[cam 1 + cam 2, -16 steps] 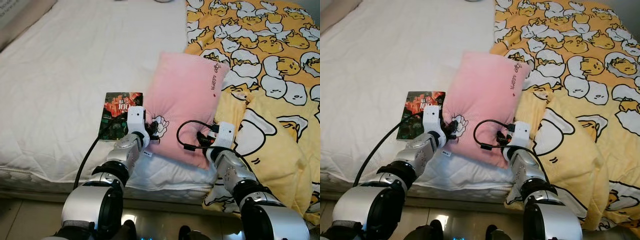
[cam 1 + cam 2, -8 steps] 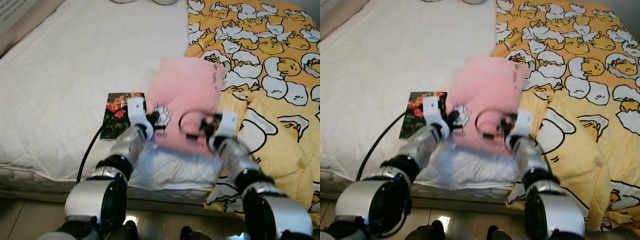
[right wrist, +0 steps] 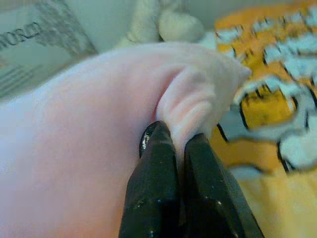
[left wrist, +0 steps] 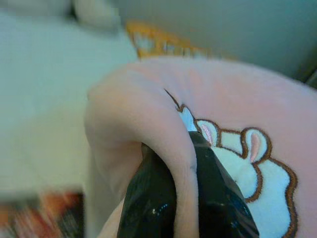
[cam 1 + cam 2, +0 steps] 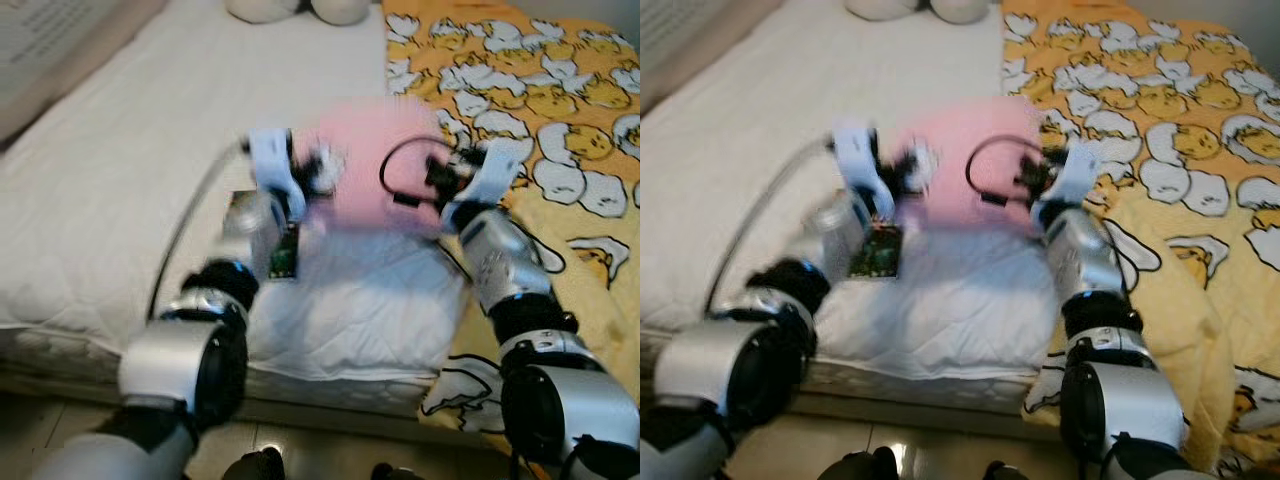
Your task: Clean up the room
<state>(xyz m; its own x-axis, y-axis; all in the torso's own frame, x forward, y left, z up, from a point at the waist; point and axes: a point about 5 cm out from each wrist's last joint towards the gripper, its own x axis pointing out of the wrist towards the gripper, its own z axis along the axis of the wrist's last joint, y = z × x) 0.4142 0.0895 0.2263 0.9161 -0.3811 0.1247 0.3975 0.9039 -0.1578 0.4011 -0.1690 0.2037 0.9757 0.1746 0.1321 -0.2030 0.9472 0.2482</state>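
- Left hand [image 4: 183, 198] pinches a fold of the pink pillow [image 5: 375, 165]; right hand [image 3: 181, 193] pinches its opposite corner, holding it above the bed [image 5: 120, 200].
- A book [image 5: 875, 252] lies under the left arm, near the bed's front edge.
- A yellow patterned blanket [image 5: 560, 120] covers the bed's right side.

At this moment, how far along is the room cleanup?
Done: nothing visibly put away. In hand: the left gripper and right gripper each pinch a fold of the pink pillow, lifted over the white mattress. Left: placing it, plus the book and rumpled yellow blanket.
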